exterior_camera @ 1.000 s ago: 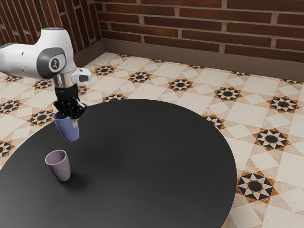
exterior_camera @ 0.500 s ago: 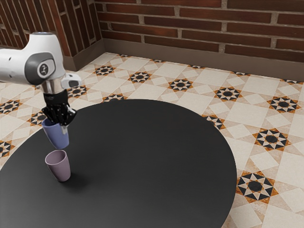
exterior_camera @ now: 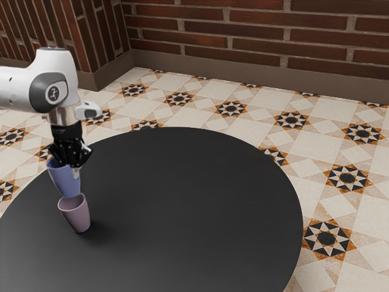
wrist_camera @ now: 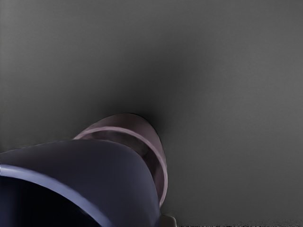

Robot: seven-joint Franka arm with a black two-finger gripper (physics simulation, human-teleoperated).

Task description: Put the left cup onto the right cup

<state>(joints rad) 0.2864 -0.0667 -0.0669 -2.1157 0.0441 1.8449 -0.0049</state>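
Gripper nearly closed, fingers pinching the blue cup by its rim, cup tilted, off the table. Mauve cup upright at its 6 o'clock on black round table. Blue base right at mauve rim; contact, can't tell.

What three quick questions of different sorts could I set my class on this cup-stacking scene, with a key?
1. True or false: the hand is shut on the blue cup.
2. Pick one: the mauve cup stands on (A) a wooden shelf, (B) the black table, (C) a tray.
3. Fill in the blank: of the two cups, the one that is higher is the ___ one.

Key: 1 true; 2 B; 3 blue.
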